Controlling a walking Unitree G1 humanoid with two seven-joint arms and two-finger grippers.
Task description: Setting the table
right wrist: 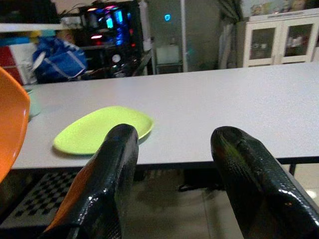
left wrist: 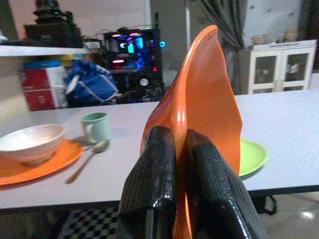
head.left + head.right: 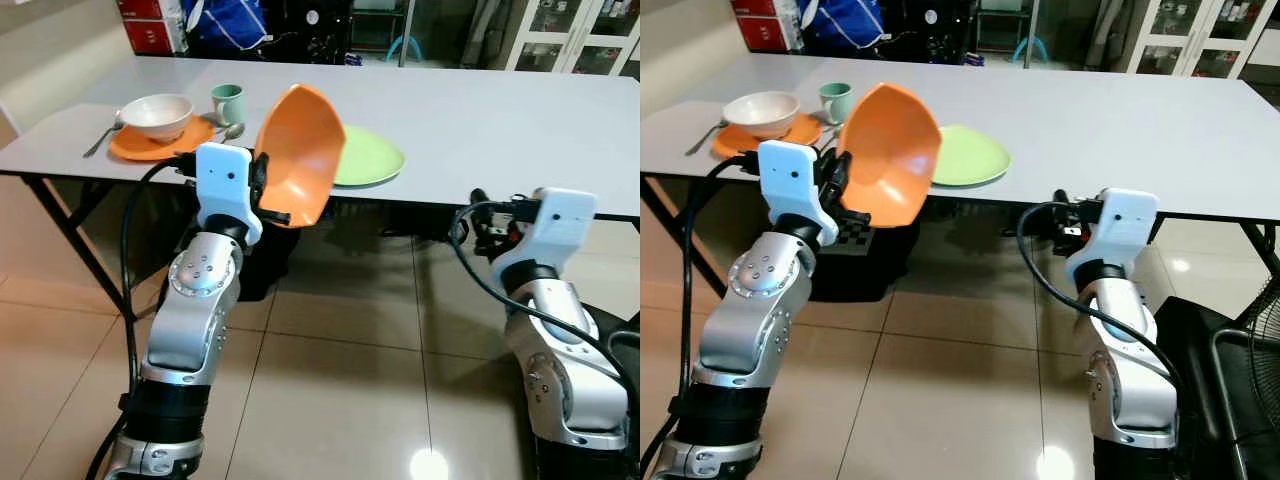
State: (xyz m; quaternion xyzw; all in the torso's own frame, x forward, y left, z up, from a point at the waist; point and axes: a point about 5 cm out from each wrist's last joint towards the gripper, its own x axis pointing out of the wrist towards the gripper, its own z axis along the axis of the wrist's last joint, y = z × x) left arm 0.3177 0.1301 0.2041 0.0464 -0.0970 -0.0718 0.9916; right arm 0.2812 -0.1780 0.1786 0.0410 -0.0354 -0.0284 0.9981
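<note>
My left gripper (image 3: 272, 200) is shut on the rim of an orange bowl (image 3: 300, 155), which it holds tilted on edge just in front of the table's near edge. In the left wrist view both black fingers (image 2: 154, 184) pinch the orange bowl (image 2: 209, 114). Behind it a green plate (image 3: 372, 158) lies flat on the grey table (image 3: 480, 110). At the table's left end stand an orange plate (image 3: 140, 146) with a white bowl (image 3: 157, 114) on it, a fork (image 3: 100, 138), a spoon (image 3: 230, 131) and a green cup (image 3: 228, 102). My right gripper (image 1: 172, 164) is open, in front of the table edge, holding nothing.
Under the table sits a black checkered box (image 3: 865, 245). Red boxes (image 3: 152, 22), a blue bag (image 3: 225, 18) and electronics stand behind the table, with white cabinets (image 3: 570, 35) at the back right. A fan guard (image 3: 1250, 370) stands at the right. The floor is tiled.
</note>
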